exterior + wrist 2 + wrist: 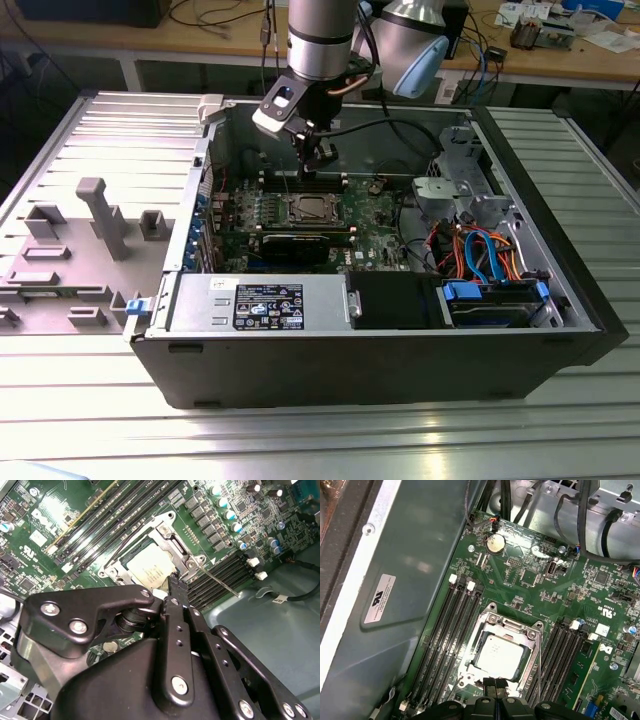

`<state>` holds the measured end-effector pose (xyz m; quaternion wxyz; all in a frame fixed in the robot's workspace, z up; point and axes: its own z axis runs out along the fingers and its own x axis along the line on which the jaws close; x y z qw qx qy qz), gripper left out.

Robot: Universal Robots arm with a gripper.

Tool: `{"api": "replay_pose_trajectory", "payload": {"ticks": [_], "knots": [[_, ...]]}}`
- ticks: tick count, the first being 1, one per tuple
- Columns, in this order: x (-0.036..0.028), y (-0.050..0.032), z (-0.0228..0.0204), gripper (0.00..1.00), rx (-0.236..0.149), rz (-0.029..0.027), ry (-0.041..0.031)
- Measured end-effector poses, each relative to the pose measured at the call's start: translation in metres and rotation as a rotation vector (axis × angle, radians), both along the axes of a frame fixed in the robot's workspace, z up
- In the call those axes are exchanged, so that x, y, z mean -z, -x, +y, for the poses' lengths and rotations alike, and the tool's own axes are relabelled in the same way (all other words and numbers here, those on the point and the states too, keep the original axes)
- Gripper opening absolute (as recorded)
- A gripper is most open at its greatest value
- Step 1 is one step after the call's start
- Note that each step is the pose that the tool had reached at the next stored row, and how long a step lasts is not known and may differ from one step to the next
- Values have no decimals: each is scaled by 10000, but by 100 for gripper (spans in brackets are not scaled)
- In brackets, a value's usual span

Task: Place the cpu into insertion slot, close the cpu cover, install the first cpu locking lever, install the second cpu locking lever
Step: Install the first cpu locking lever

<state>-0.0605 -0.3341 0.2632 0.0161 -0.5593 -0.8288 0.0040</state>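
The cpu (pixel 499 653), a dull silver square, lies in the insertion slot (pixel 307 208) on the green board. The cpu cover (pixel 492 624), a thin silver frame, lies flat around the chip, which shows through its middle opening (pixel 148 571). One thin wire locking lever (pixel 220 583) angles out from the socket corner over the black memory slots. The other lever (pixel 123 543) curves along the opposite side. My gripper (pixel 495 682) hangs just above the socket's edge with its black fingers (pixel 174 584) pressed together and nothing between them. It sits over the board in the exterior view (pixel 318 165).
The board lies inside an open computer case (pixel 150 345). Long black memory slots (pixel 445 635) flank the socket on both sides. A drive cage (pixel 462 165) and orange and blue cables (pixel 480 255) crowd the exterior view's right. A black graphics card (pixel 300 243) lies in front of the socket.
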Motion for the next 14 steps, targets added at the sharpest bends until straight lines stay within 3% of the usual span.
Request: {"api": "replay_pose_trajectory", "payload": {"ticks": [14], "knots": [[0, 0, 0, 11, -271, -1, -1]]}}
